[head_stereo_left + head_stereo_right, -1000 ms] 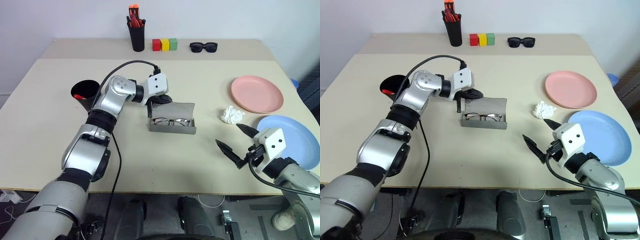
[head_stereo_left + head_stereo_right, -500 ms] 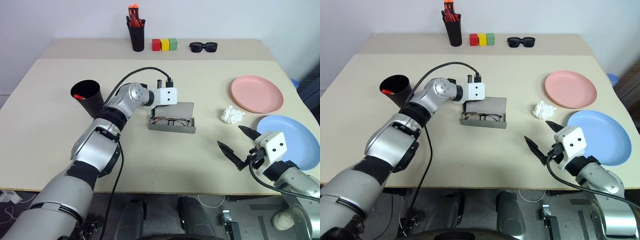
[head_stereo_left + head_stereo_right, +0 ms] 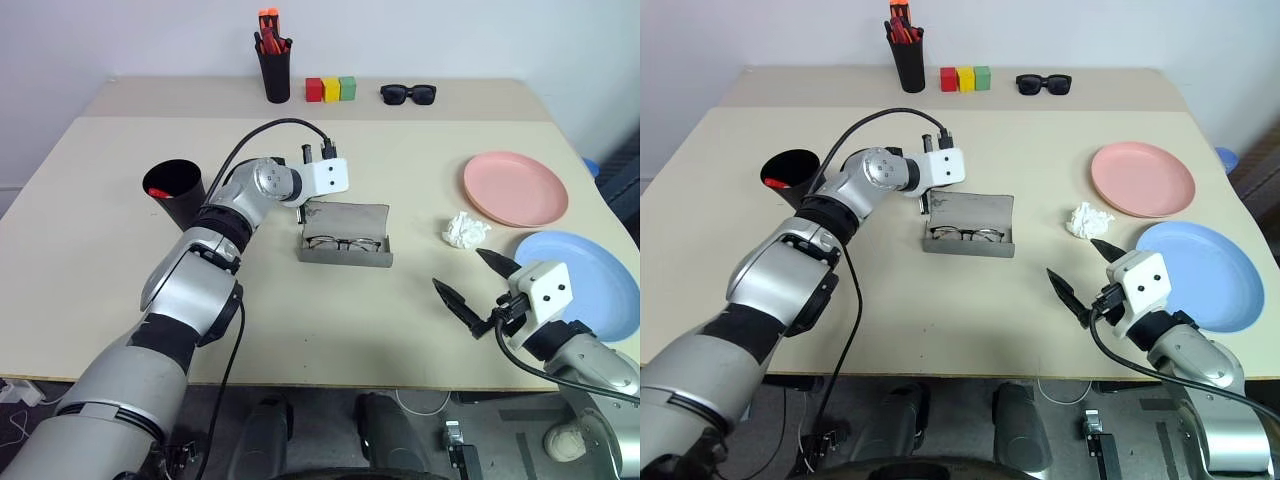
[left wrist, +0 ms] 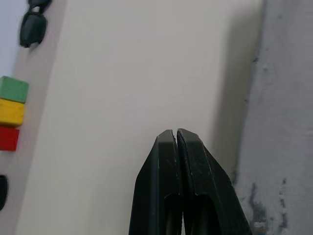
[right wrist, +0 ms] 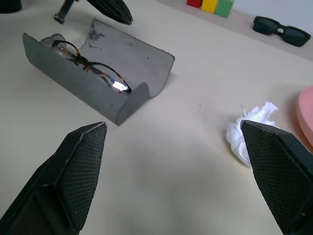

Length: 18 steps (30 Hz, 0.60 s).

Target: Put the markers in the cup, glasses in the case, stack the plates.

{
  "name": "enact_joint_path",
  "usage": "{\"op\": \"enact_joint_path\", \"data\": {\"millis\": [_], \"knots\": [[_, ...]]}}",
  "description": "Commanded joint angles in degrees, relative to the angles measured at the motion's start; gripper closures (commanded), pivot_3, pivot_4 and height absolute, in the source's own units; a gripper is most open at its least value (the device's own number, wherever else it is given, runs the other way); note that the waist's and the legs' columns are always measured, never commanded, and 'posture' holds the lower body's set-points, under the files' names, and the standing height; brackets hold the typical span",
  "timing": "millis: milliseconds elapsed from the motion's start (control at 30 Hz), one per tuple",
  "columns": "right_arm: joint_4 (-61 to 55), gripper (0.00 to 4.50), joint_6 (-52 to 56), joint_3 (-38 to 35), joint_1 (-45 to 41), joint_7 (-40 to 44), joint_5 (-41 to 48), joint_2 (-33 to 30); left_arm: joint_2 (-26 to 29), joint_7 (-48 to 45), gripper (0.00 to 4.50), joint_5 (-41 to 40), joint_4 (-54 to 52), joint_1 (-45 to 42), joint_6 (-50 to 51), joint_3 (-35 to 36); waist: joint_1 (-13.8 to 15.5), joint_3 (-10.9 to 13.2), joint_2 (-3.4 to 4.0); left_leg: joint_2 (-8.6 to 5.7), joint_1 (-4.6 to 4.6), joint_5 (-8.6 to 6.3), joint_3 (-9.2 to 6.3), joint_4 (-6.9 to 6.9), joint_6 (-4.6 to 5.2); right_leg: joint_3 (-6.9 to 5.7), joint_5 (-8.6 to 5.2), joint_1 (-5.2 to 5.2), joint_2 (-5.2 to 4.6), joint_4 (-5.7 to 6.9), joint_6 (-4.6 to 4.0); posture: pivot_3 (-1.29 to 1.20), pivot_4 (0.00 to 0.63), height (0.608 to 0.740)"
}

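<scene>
The grey case lies open mid-bench with the glasses already resting in its near trough, the lid leaning back on the far side. The left gripper sits at the lid's far-left corner with its jaws pressed together on nothing, so the step in hand looks to be tipping the lid shut. To do that well, the closed tips should slide under the lid's far edge and sweep it up and toward the near side, pushing close to the lid's middle so the light case does not spin or skid. The temples of the glasses should lie fully inside first, or the lid may pinch them.

The right gripper hovers near the right front edge of the bench, jaws spread wide and empty, well placed to steady the case's near wall if it slides. The cup stands at far left with something red inside. The pink plate and blue plate lie unstacked at right, a crumpled tissue beside them.
</scene>
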Motion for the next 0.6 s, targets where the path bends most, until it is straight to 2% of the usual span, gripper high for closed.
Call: {"op": "enact_joint_path", "data": {"millis": [33,333,600], "knots": [[-2.8,0.0,0.3,-1.0,-0.2,-0.3,0.8,-0.6,-0.9,-7.3,4.45,-4.2,-1.2,-0.8,0.9,3.2,0.0,0.0,0.0,0.0,-0.01,0.0,0.0,0.01,0.0,0.0,0.0,0.0,0.0,0.0,0.0,0.0,0.15,0.74],[-3.1,0.0,0.9,-1.7,0.5,-0.1,1.2,-0.8,0.8,-27.5,4.45,-11.5,-7.3,1.6,8.9,7.3,-0.3,0.0,0.02,0.0,0.01,0.0,0.0,0.0,0.0,0.0,0.0,0.0,0.0,0.02,-0.01,0.0,0.15,0.74],[-2.9,0.0,2.1,-1.6,-0.6,-0.1,1.5,-1.5,3.1,-35.1,4.45,-13.9,-23.0,9.1,16.5,6.0,-0.3,0.0,0.03,0.01,0.04,0.0,0.0,0.01,0.0,0.01,0.0,0.01,0.0,0.05,-0.01,0.0,0.15,0.74]]}}
